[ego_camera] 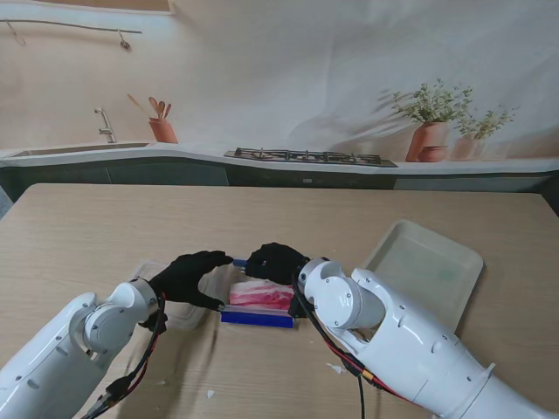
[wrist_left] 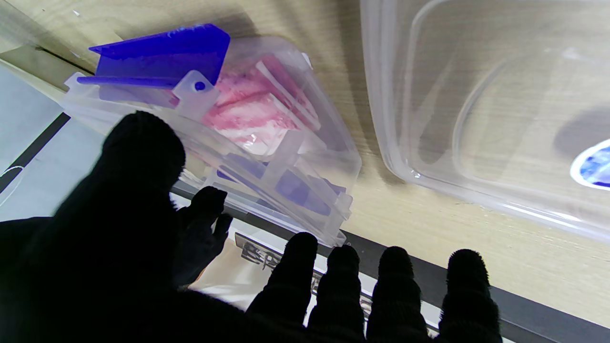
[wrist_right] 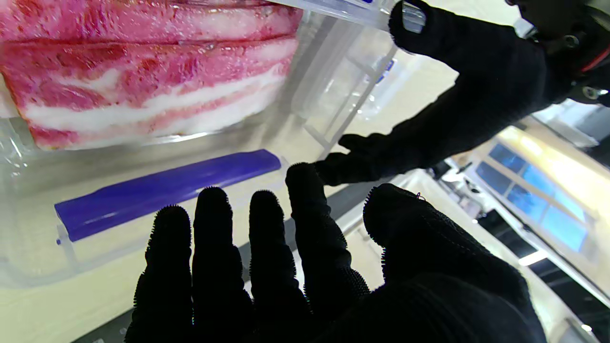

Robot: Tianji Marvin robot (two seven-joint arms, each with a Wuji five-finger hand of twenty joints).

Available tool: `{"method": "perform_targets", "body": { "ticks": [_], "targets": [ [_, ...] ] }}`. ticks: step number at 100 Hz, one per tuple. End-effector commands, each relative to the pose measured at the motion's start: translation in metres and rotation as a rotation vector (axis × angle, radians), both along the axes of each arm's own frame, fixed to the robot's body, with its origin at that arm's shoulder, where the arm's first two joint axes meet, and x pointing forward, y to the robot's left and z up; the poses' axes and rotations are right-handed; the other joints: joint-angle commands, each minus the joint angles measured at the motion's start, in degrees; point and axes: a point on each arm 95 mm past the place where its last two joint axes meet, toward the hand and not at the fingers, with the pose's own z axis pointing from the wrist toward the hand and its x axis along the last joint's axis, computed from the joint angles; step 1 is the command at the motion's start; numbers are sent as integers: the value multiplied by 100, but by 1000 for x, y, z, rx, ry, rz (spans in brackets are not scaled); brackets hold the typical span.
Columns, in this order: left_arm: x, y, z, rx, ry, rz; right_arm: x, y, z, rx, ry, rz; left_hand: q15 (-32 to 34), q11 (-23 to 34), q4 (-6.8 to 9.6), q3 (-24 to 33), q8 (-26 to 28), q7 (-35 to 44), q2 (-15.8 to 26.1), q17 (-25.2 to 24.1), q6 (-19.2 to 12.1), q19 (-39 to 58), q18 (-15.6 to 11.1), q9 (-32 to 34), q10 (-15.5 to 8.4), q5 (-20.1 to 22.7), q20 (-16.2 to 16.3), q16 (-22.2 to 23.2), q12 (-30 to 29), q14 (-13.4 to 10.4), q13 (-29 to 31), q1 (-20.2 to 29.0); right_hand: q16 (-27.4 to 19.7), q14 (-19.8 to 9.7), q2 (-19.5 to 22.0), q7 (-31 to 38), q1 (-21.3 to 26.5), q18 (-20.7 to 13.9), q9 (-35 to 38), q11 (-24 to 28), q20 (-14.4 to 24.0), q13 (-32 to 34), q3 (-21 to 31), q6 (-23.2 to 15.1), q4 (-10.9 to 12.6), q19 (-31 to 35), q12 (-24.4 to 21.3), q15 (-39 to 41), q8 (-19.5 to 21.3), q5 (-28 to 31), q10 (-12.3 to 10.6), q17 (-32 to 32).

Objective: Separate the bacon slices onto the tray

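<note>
On the wooden worktop (ego_camera: 105,227) a clear plastic box (ego_camera: 253,301) with blue clips sits near the robot, roughly in the middle between the two arms. Inside it lies the stack of bacon slices (ego_camera: 260,295) — pink and red with white streaks of fat, pressed together and showing large in the right wrist view (wrist_right: 143,85). The box's blue clips show at its near edge (ego_camera: 256,319) and, from the left wrist, as a raised blue flap (wrist_left: 167,52) at one end of the box (wrist_left: 286,157).

The left hand (ego_camera: 188,278) in its black glove is at the left end of the box, fingers spread and curved; its thumb (wrist_right: 429,33) seems to rest on the box's rim while the fingers reach along the side. Whether it actually grips the box I cannot tell. The right hand (ego_camera: 275,260) hovers at the far edge of the box, over the bacon, fingers apart (wrist_right: 262,238) and holding nothing.

The tray (ego_camera: 428,271) — pale, translucent, rectangular — lies to the right of the box and a little farther away, set at an angle. To the left of the box, just beside the left hand, lies a clear lid (wrist_left: 476,119), seen faintly from the stand (ego_camera: 175,310).
</note>
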Motion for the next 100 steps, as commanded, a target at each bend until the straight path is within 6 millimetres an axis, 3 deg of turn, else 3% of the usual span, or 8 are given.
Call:
{"method": "perform_targets", "body": {
  "ticks": [1, 6, 71, 100],
  "targets": [
    [-4, -1, -8, 18, 29, -11, -3, 7, -6, -8, 34, 4, -53, 22, 31, 248, -6, 21, -115, -9, -60, 49, -83, -106, -215, -81, 30, -59, -5, -102, -216, 144, 24, 82, 82, -49, 120, -160, -141, 61, -311, -155, -149, 62, 117, 326, 32, -8, -71, -87, 82, -140],
    [-4, -1, -8, 19, 28, -11, -2, 8, -9, -21, 43, 2, -54, 25, 32, 255, -5, 23, -130, -12, -59, 50, -80, -99, -213, -78, 25, -60, -5, -99, -218, 152, 11, 75, 96, -84, 136, -175, -182, 54, -522, -191, -185, 76, 124, 427, 20, -24, -76, -107, 82, -190],
    [-4, -2, -10, 25, 33, -18, 0, 21, -31, -42, 105, -21, -55, 29, 37, 305, -5, 22, -133, -14, -65, 74, -82, -103, -223, -86, -6, -63, -12, -109, -218, 144, -340, -224, 130, -283, 134, -464, -690, -179, -913, -654, -187, 47, 120, -333, -86, -751, -181, -536, -41, -441],
    [-5, -1, -10, 27, 34, -18, 0, 24, -38, -41, 123, -43, -56, 27, 35, 317, -4, 23, -132, -19, -70, 76, -77, -107, -214, -95, -17, -62, -11, -106, -221, 137, -362, -156, 162, -421, 108, -420, -968, -288, -924, -731, -220, -43, 119, -451, -138, -791, -250, -944, 44, -413]
  ]
}}
